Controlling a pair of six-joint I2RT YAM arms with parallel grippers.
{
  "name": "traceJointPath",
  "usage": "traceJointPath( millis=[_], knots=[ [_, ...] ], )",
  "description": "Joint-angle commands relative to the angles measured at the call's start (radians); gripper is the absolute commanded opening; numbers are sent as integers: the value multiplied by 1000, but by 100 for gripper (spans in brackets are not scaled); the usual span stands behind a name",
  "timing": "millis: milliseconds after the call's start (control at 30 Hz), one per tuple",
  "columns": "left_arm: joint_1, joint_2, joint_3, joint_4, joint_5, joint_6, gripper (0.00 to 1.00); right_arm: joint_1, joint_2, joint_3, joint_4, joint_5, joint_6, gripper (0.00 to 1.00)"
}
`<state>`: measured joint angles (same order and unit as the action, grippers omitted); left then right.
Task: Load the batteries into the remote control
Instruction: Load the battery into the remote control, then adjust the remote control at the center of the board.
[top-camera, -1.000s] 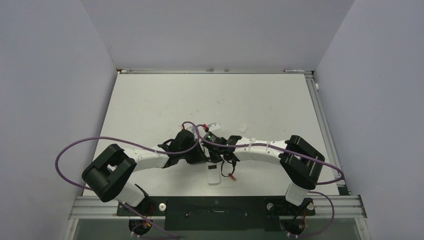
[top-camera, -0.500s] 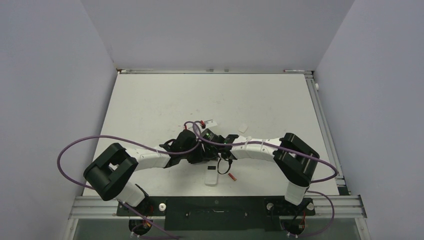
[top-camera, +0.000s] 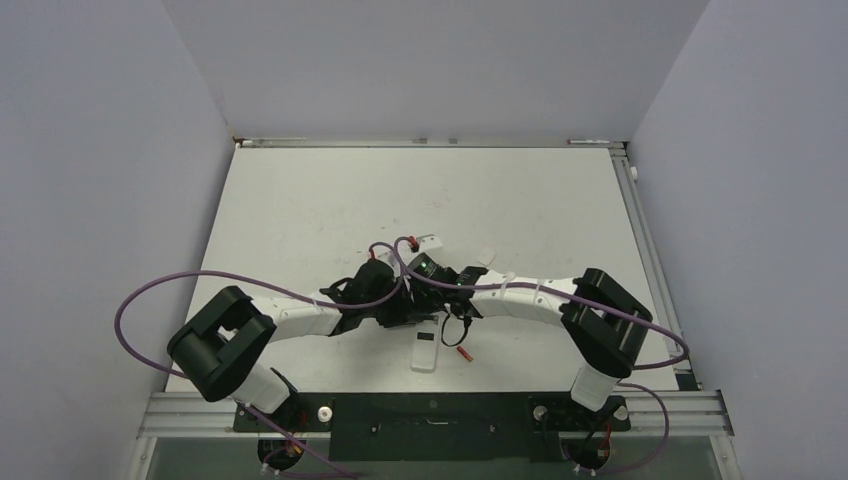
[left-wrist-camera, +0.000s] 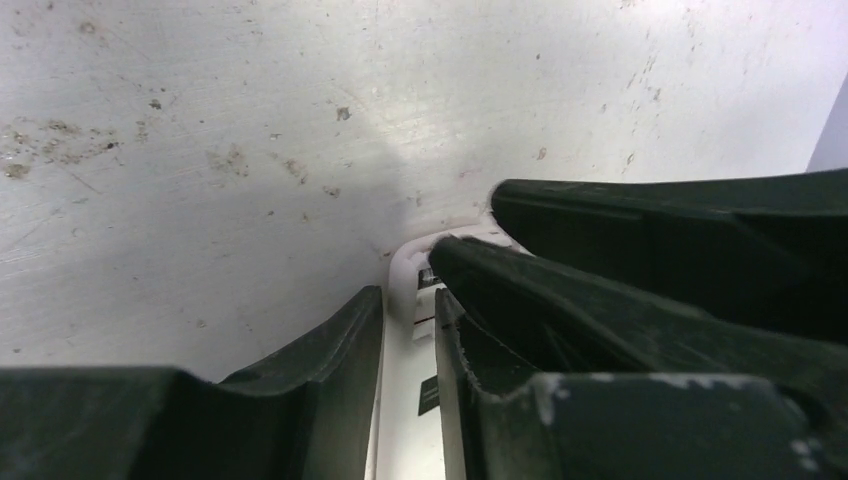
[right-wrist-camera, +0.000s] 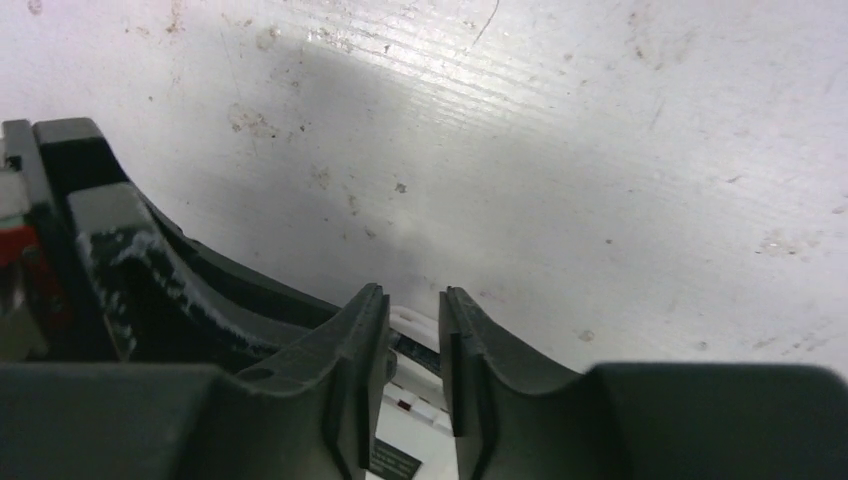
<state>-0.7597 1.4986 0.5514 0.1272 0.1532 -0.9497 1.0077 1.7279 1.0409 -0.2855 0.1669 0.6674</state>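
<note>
White table (top-camera: 300, 210) bears the remote (top-camera: 425, 352), left gripper (left-wrist-camera: 405, 278) and right gripper (right-wrist-camera: 413, 292) slightly parted and seemingly empty, so next grip the battery (top-camera: 464, 353) squarely.

A robotics lab bench cell: a scuffed white tabletop (top-camera: 300, 210) boxed in by plain walls (top-camera: 90, 150) (bare, lilac-grey), two robot arms (top-camera: 300, 318) bolted to an aluminium rail (top-camera: 680, 405) along its near edge, purple cables (top-camera: 200, 274) looping loose.
</note>
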Motion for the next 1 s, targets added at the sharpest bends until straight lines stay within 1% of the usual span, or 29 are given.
traceJointPath(
  millis=[0,100,133,233,267,333,433,533,600,700,867,967],
  knots=[
    [-12,-7,14,-73,-26,14,27,-6,-131,-41,10,17,-2,30],
    [-2,-36,17,-79,-15,23,36,-20,-220,-95,-4,25,-10,36],
    [4,-48,19,-85,-11,28,38,-23,-249,-123,-8,24,-15,37],
    [10,-95,27,-124,-3,48,41,-24,-333,-188,-19,15,-23,38],
    [10,-114,28,-171,-3,55,42,-25,-359,-214,-20,7,-21,38],
    [7,-148,23,-211,7,65,42,-24,-411,-263,-21,-20,-19,37],
    [-4,-199,4,-280,17,69,43,-5,-484,-329,-10,-81,-22,32],
    [-13,-279,-37,-334,16,59,44,51,-540,-378,7,-112,-16,23],
    [-15,-342,-69,-368,14,44,44,102,-547,-397,15,-117,-1,18],
    [-15,-440,-101,-434,-10,27,45,157,-514,-421,26,-95,33,9],
    [-10,-589,-125,-537,-82,4,49,200,-402,-447,105,-83,72,8],
    [-3,-649,-132,-573,-89,-6,52,211,-313,-424,174,-98,69,8]
  ],
)
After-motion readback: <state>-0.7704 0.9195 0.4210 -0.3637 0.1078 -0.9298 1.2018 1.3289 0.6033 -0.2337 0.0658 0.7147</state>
